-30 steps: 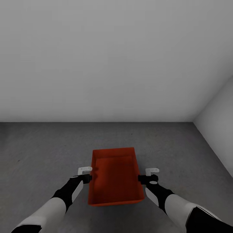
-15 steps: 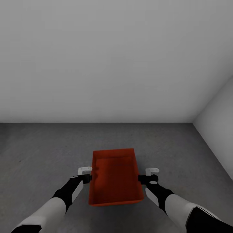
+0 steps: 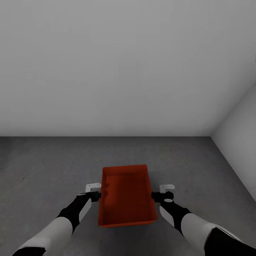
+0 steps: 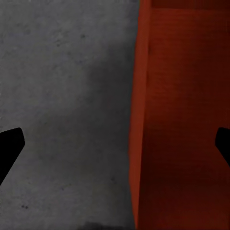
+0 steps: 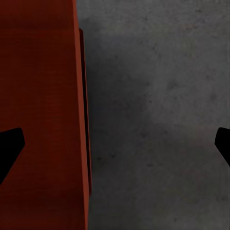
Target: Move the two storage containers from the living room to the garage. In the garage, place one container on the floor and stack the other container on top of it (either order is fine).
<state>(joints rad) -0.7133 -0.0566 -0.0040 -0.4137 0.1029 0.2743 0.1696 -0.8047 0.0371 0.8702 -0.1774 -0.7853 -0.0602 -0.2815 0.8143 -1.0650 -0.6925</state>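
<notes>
Container [image 3: 126, 199] over garage floor [image 3: 46, 163], between my tools | left tool [image 3: 94, 192], right tool [image 3: 160, 192]: jaws spread astride side walls, not clamped | light, thin ribbed walls likely flex; hold long-side rims

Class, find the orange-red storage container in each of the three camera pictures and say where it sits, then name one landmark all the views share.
Head view: the storage container sits low in the middle, between the left gripper and the right gripper.
Left wrist view: its wall takes up the right part of the picture.
Right wrist view: its wall takes up the left part.
Shared landmark: the speckled grey concrete floor beside it.
</notes>
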